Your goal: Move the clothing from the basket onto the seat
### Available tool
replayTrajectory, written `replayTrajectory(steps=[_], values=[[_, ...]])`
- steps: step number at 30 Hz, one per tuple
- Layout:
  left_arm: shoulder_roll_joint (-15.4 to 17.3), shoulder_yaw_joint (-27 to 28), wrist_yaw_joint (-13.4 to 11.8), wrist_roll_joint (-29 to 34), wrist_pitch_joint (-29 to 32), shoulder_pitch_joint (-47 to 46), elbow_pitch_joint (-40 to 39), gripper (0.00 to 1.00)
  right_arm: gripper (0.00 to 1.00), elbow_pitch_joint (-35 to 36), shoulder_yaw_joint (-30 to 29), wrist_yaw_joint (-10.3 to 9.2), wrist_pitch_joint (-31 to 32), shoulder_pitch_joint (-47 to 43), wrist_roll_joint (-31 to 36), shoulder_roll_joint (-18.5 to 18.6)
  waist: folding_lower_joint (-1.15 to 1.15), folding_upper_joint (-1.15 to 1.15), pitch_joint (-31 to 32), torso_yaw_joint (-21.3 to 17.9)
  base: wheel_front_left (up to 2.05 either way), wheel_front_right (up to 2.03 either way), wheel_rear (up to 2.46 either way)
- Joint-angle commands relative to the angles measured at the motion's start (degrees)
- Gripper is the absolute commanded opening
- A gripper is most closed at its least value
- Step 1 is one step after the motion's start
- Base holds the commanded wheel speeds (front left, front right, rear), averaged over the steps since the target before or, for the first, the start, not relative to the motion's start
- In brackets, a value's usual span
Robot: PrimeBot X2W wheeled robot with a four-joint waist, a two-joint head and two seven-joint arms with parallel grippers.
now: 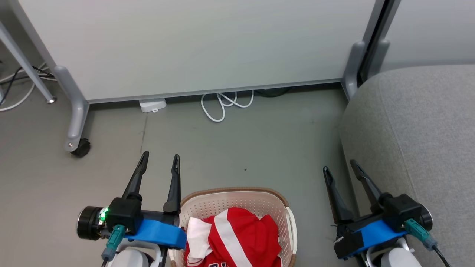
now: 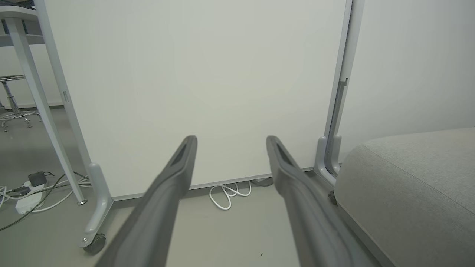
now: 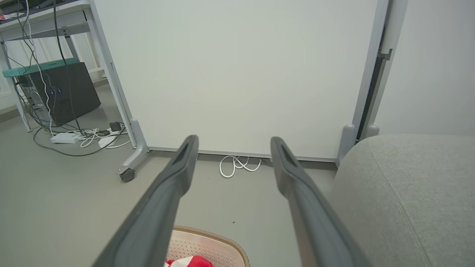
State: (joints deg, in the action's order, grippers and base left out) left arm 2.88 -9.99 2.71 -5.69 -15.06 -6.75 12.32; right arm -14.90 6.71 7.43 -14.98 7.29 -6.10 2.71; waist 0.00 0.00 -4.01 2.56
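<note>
A: Left hand [image 1: 160, 155], state?
B: Two long dark fingers spread wide, nothing between them. It hangs over the grey floor [image 1: 259, 148], just left of the cream-white perforated plastic basket [image 1: 237, 191] with the brown woven rim. The base of its inner finger sits close by the rim's left edge.

A: Right hand [image 1: 339, 165]?
B: Also spread and empty. It is in the gap between the basket and the large light-grey fabric sofa [image 1: 415, 129]. In the head view its outer finger overlaps the sofa's rounded edge.

A: The clothing?
B: Soft red clothing [image 1: 256, 233], all heaped inside the basket. A broad white stripe crosses the top piece and white fabric is bunched at the left. A bit of dark lettering shows at the picture's bottom edge, cut off. Both hands are clear of it.

A: Basket against sofa?
B: The basket stands on the floor to the sofa's left, apart from it.

A: Surroundings?
B: Beyond the basket stands a big white partition panel [image 1: 200, 44] on grey legs, with a black caster [image 1: 81, 147] at its left foot. A coiled white cable [image 1: 222, 105] lies under its lower edge. The right wrist view catches the basket's far rim with a scrap of red. At far left it shows a dark computer case [image 3: 66, 92] and floor cables.
</note>
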Motion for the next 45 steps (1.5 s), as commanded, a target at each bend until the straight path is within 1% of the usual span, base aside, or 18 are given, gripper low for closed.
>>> replayTrajectory(steps=[1, 7, 11, 15, 16, 21, 27, 33, 38, 45], values=[[0.01, -0.06, 0.61, 0.80, -0.17, -1.48, 0.77, 1.00, 1.00, 0.39, 0.23, 0.11, -0.32, 1.20, 0.17, 0.31, 0.00, 0.00, -1.13, -1.01, 0.00, 0.00, 0.00], [0.47, -1.34, 2.65, 2.42, -0.17, -5.11, 5.41, 1.00, 1.00, 1.32, 0.53, 0.08, -0.31, 2.88, 0.55, 0.31, 0.00, 0.00, -4.83, -3.95, 0.00, 0.00, 0.00], [1.87, -3.47, 3.85, 3.58, -0.17, -9.20, 9.85, 1.00, 1.00, 2.50, 0.53, 0.08, -0.28, 5.05, 0.97, 0.27, 0.00, 0.00, -8.92, -6.12, 0.00, 0.00, 0.00], [3.37, -6.28, 4.49, 4.43, -0.17, -13.84, 14.07, 1.00, 1.00, 3.65, 0.35, 0.07, -0.28, 7.34, 1.02, 0.26, 0.00, 0.00, -13.54, -7.87, 0.00, 0.00, 0.00], [3.37, -6.28, 4.49, 4.43, -0.17, -13.84, 14.07, 1.00, 1.00, 3.65, 0.35, 0.07, -0.28, 7.34, 1.02, 0.26, 0.00, 0.00, -13.54, -7.87, 0.00, 0.00, 0.00], [5.41, -10.70, 4.82, 5.00, -0.17, -19.41, 20.29, 1.00, 1.00, 4.76, 0.67, 0.07, -0.28, 10.27, 0.99, 0.26, 0.00, 0.00, -19.18, -9.70, 0.00, 0.00, 0.00], [8.08, -20.17, 4.73, 4.16, -0.16, -26.12, 29.25, 1.00, 1.00, 6.46, 1.40, 0.07, -0.28, 13.51, 0.47, 0.25, 0.00, 0.00, -25.64, -11.61, 0.00, 0.00, 0.00], [9.91, -30.33, 4.75, 1.88, -0.17, -32.68, 38.06, 1.00, 1.00, 8.07, 1.78, 0.07, -0.28, 15.93, 0.73, 0.24, 0.00, 0.00, -31.64, -12.74, 0.00, 0.00, 0.00], [10.79, -38.53, 4.75, -0.24, -0.17, -37.86, 45.66, 1.00, 1.00, 9.07, 2.02, 0.07, -0.28, 17.92, 0.84, 0.25, 0.00, 0.00, -36.39, -13.51, 0.00, 0.00, 0.00], [11.34, -47.53, 4.76, -3.23, 0.23, -45.30, 53.72, 1.00, 1.00, 10.97, 1.31, 0.07, -0.28, 19.87, 0.57, 0.25, 0.00, 0.00, -43.01, -14.84, 0.00, 0.00, 0.00]])
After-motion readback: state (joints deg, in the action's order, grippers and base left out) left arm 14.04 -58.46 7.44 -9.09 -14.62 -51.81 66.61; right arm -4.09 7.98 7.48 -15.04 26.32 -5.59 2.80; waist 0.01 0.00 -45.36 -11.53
